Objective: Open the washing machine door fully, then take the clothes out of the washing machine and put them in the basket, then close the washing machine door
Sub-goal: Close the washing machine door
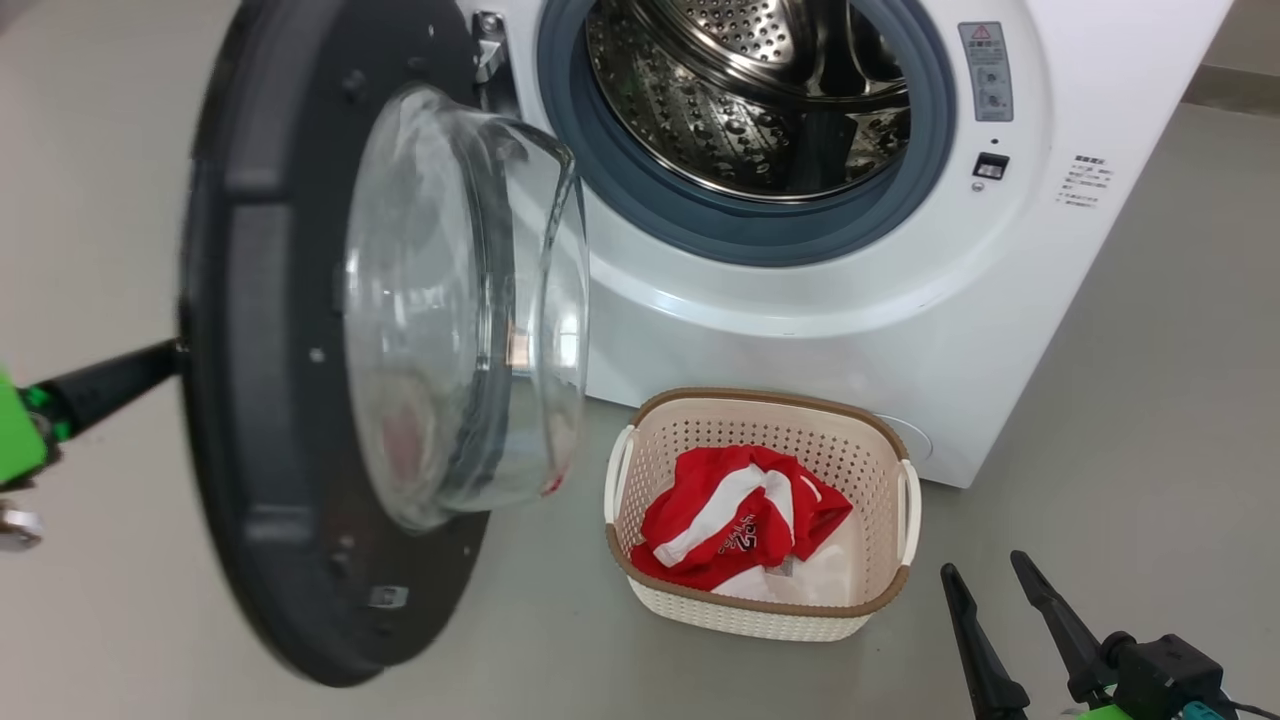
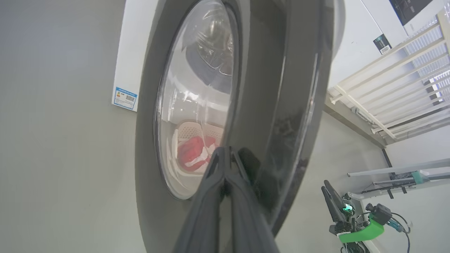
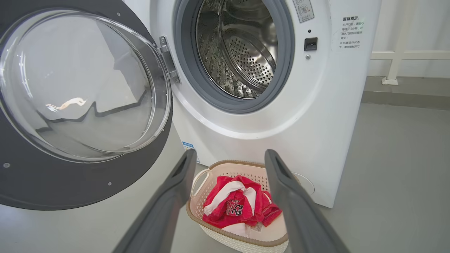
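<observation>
The washing machine point(image 1: 800, 320) stands with its steel drum point(image 1: 750, 90) showing no clothes. Its door point(image 1: 290, 400) is swung out toward me on the left, with the glass bowl point(image 1: 460, 300) facing right. My left gripper point(image 2: 225, 151) is shut, its tips against the door's glossy outer face point(image 2: 267, 88). The red and white clothes point(image 1: 740, 520) lie in the basket point(image 1: 770, 400) on the floor in front of the machine. My right gripper point(image 1: 985, 572) is open and empty, low and to the right of the basket. In the right wrist view its fingers point(image 3: 182, 172) frame the basket point(image 3: 225, 165) and the clothes point(image 3: 235, 205).
Grey floor point(image 1: 1130, 420) spreads right of the machine. The door latch slot point(image 1: 990, 165) sits right of the opening. A white railing point(image 2: 393, 88) stands beyond the door in the left wrist view. A blue sticker point(image 2: 124, 98) marks the machine's lower front.
</observation>
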